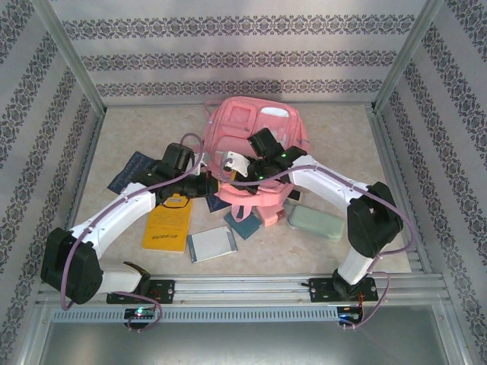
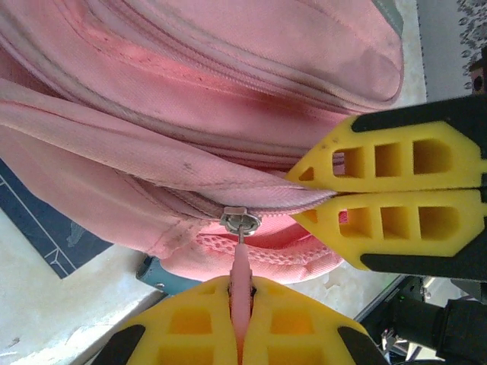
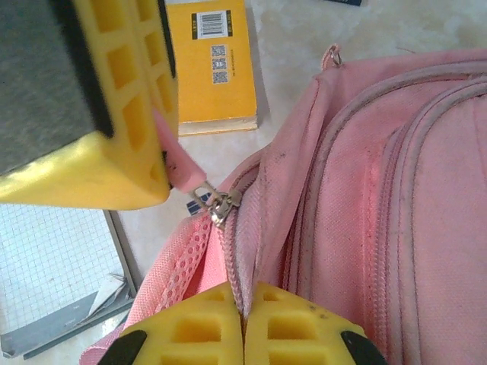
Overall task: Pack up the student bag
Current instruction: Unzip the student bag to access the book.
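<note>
Beige marbled table [image 1: 122, 137], patterned walls [image 1: 228, 30] on three sides. The student bag [image 1: 259, 125] lies mid-table toward the back. Left gripper [image 2: 242, 287] is clenched on the pink zipper pull [image 2: 241, 262]. Right gripper [image 3: 245, 295] is clamped on the bag's fabric edge beside the zip, close to the left one. Yellow book [image 1: 167, 223], grey notebook [image 1: 211, 244], teal items [image 1: 245, 226] and pale green case [image 1: 316, 223] crowd the table just in front of the bag, under the arms. Dark blue folder [image 1: 131, 171] lies to its left.
</note>
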